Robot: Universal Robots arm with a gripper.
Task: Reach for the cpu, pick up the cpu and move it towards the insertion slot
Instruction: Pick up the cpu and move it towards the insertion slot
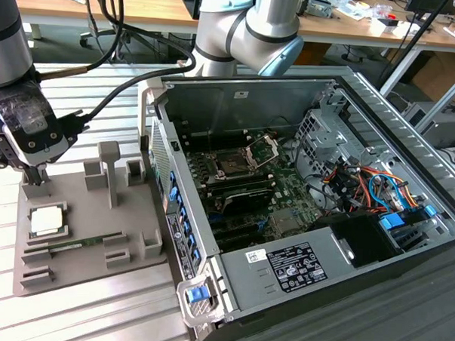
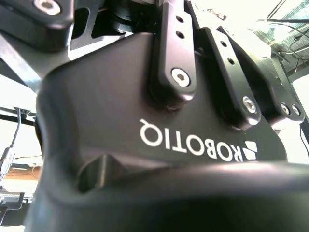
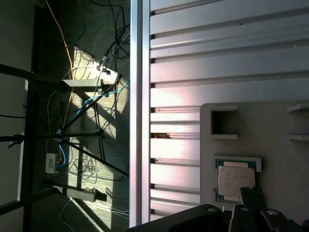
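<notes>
Soft, even light fills the case in the exterior view, darkest at the exterior view's lower right. In the second wrist view the gripper body looms black against glaring white. In the first wrist view sun patches the table; hard shadows cross the floor.

Arm pose: wrist down, low at the exterior view's left.
Grey arm based at rear centre, 2 blue-capped joints there, reaching across to the exterior view's left. Wrist link near-vertical, heading down. Gripper below it, pointed straight down, body wrapped in clear film. Black linkage bars with hex bolts, seen close up in the second wrist view.
</notes>
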